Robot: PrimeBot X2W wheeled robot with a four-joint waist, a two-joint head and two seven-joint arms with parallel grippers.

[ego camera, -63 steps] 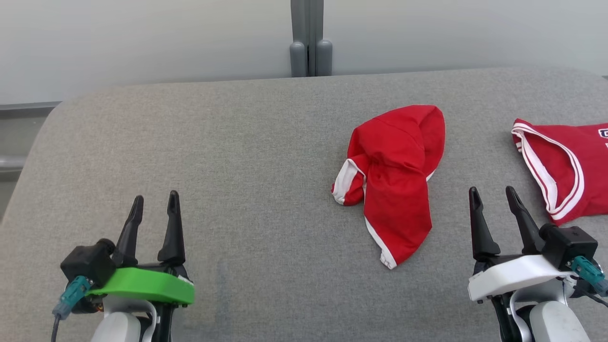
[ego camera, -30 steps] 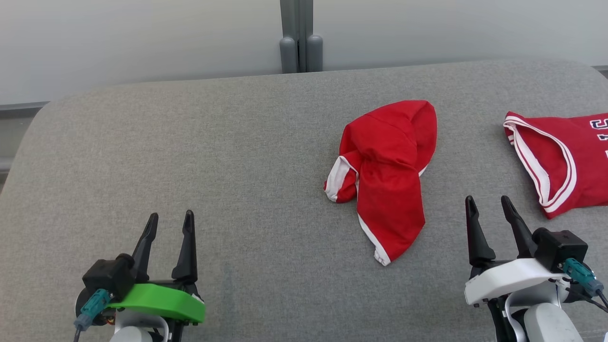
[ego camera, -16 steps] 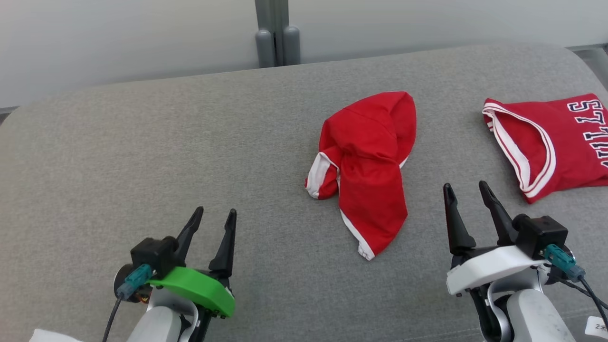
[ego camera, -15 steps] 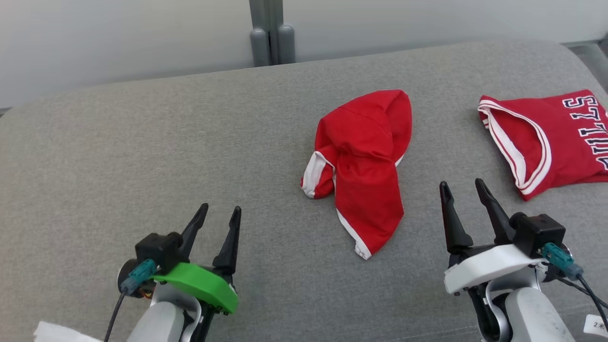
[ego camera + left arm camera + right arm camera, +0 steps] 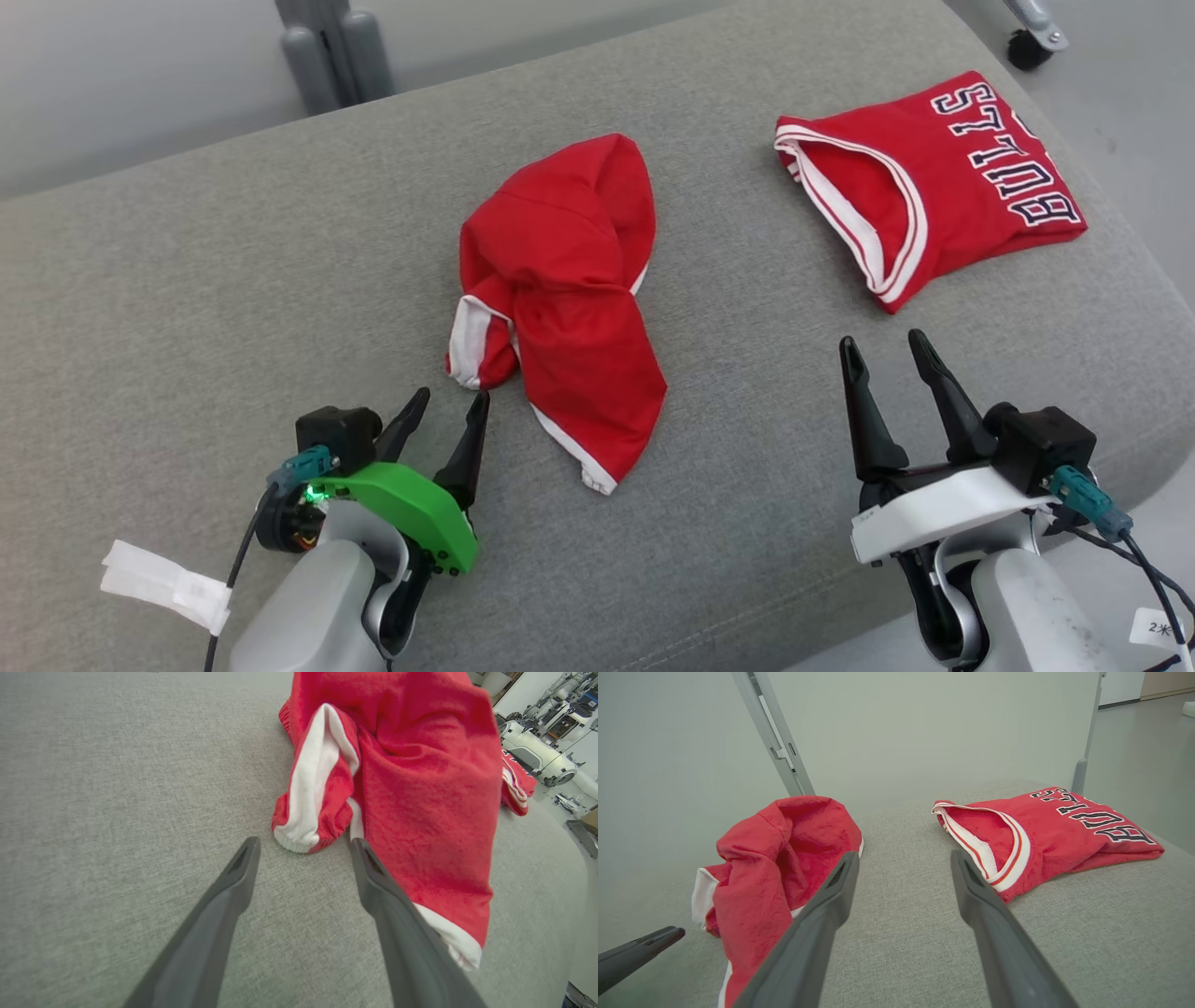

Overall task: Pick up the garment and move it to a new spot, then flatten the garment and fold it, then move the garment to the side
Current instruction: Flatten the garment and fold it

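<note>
We see the crumpled red garment (image 5: 560, 280) lying near the middle of the grey padded table (image 5: 187, 280), bunched into a loose heap with a white cuff turned out on its left and a white-edged flap trailing toward the table's near edge. It rests on the table alone, held by nothing.

Our left gripper (image 5: 454, 395) hovers over the near-left part of the table with its fingers spread apart and empty. In the left wrist view the garment (image 5: 420, 788) has its white cuff just ahead of the gap in the left gripper (image 5: 304, 842) – we cannot tell whether a fingertip touches the cloth.

Our right gripper (image 5: 882, 339) is over the table's near-right part, likewise spread wide and holding nothing, well apart from the garment. In its own view the right gripper (image 5: 904, 855) points between the garment (image 5: 775, 858) and a folded red jersey (image 5: 1055, 830).

That jersey (image 5: 943, 177) – white-trimmed, with dark lettering – lies flat toward the table's far-right corner.
</note>
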